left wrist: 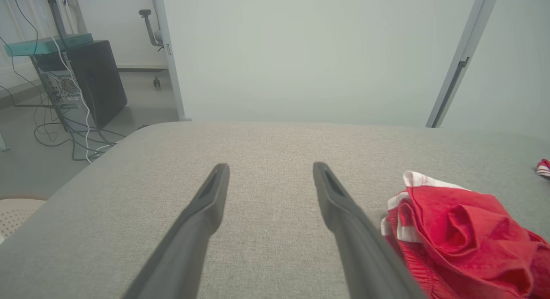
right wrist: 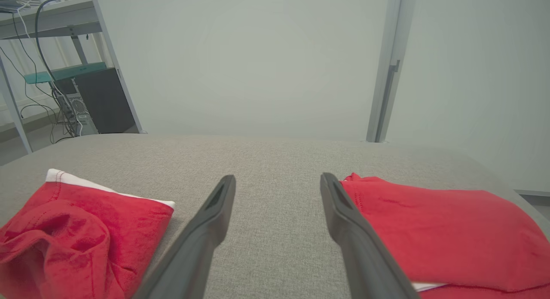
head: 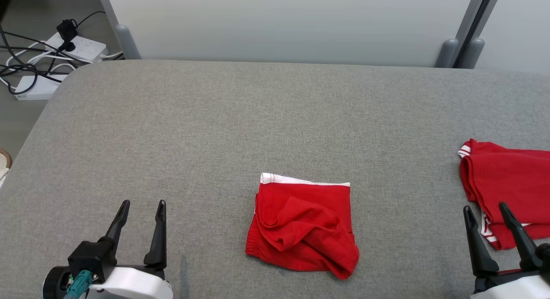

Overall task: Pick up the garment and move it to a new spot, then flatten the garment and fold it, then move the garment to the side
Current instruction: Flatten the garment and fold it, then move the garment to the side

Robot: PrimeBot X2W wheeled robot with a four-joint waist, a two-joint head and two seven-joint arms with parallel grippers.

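My left claw [head: 143, 203] and right claw [head: 484, 206] both stand wide open and empty at the near side of the grey tabletop [head: 215, 118], and the crumpled red garment [head: 303, 226] lying between them looks light, limp and unlikely to slip, so I judge the corners of its white-trimmed edge [head: 300, 179] the best hold.

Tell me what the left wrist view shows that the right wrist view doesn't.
Left wrist view's extras: the open left gripper and a pale perforated object at its lower left. Right wrist view's extras: the open right gripper. Both: the grey table, the crumpled red garment, the dark computer tower, and the folded red garment, just a sliver at the left wrist view's right edge.
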